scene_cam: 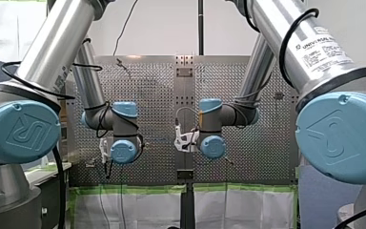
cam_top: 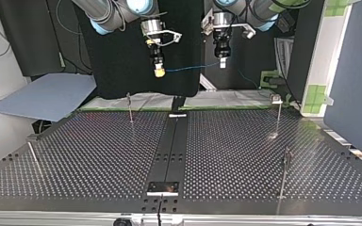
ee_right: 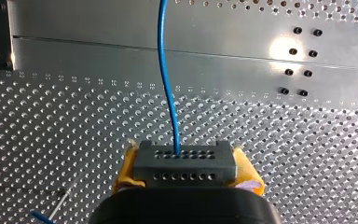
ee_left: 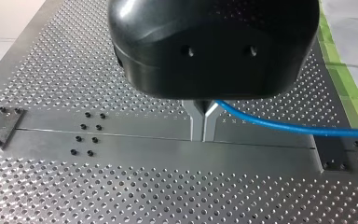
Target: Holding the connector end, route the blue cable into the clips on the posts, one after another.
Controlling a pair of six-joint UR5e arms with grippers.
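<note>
The blue cable (cam_top: 191, 68) hangs taut in the air between my two grippers, high above the perforated table (cam_top: 235, 150). My right gripper (cam_top: 159, 70), at the top view's left, is shut with its yellow pads (ee_right: 126, 170) on the grey connector block (ee_right: 185, 158). The cable (ee_right: 167, 84) leaves that block straight ahead. My left gripper (ee_left: 203, 128) has its metal fingers shut, and the cable (ee_left: 279, 125) runs out sideways from between them. Thin posts with clips stand on the table: one at the back (cam_top: 130, 107), two at the top view's right (cam_top: 279, 113) (cam_top: 285, 172).
Another slanted post (cam_top: 34, 159) stands near the top view's left edge. A dark rail (cam_top: 169, 146) runs down the table's middle. A grey-blue board (cam_top: 47, 96) lies beyond the table's far left corner. Green-taped sheets (cam_top: 226, 100) line the far edge.
</note>
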